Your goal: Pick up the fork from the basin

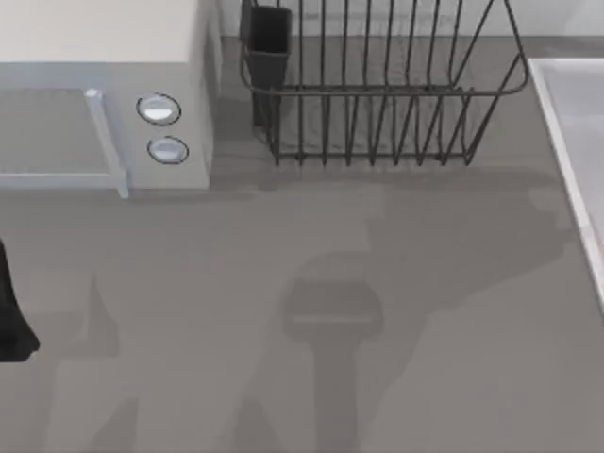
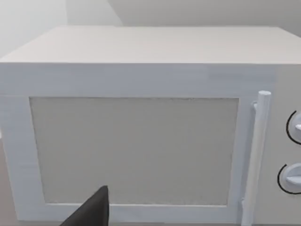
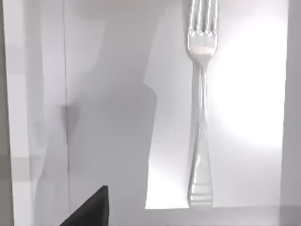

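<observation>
Left arm (image 1: pixel 11 316): plain matte black, angular shape at table's left edge. Black pointed fingertip (image 2: pixel 91 211) in left wrist view; same (image 3: pixel 91 209) in right wrist view.

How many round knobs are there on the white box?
2: upper knob and lower knob, stacked on the white box's front panel, right of its door handle. None seem hidden.

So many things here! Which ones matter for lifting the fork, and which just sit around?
Part of the job:
- fork, lying flat in the basin
- basin, at the table's right edge

Just around:
- white microwave-like box, back left
- dark wire dish rack, back middle
</observation>
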